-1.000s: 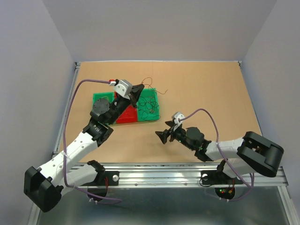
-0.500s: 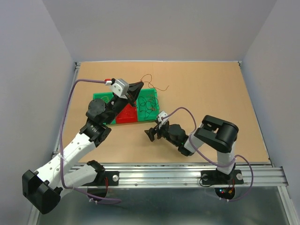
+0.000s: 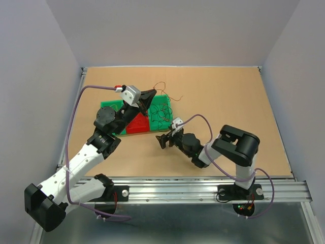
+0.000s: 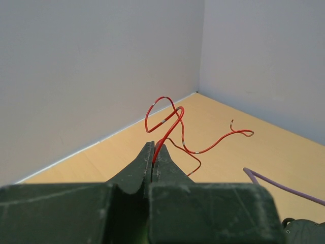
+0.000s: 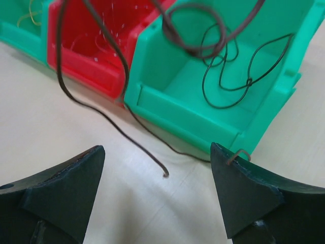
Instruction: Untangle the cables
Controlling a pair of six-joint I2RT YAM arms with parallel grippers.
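The cables lie as thin dark loops (image 3: 160, 113) in the right green bin (image 5: 167, 99). One red-orange strand (image 4: 165, 121) curls up from my left gripper (image 4: 154, 148), which is shut on it above the bins (image 3: 151, 95). In the top view its free end (image 3: 175, 95) hangs over the table behind the bins. My right gripper (image 5: 157, 155) stands wide open just above the table in front of the green bin (image 3: 162, 140), holding nothing. A dark wire's loose end (image 5: 164, 174) rests on the table between its fingers. More dark and brown loops (image 5: 228, 76) fill the bin.
A red bin (image 5: 96, 71) adjoins the green one, with another green bin (image 3: 110, 105) at the left end of the row. A small brown wire hook (image 5: 241, 152) pokes out by my right fingertip. Grey walls enclose the table on three sides.
My right arm folded and swung left toward the bins, its jaws opening wider. My left gripper rose slightly with the red strand still pinched.
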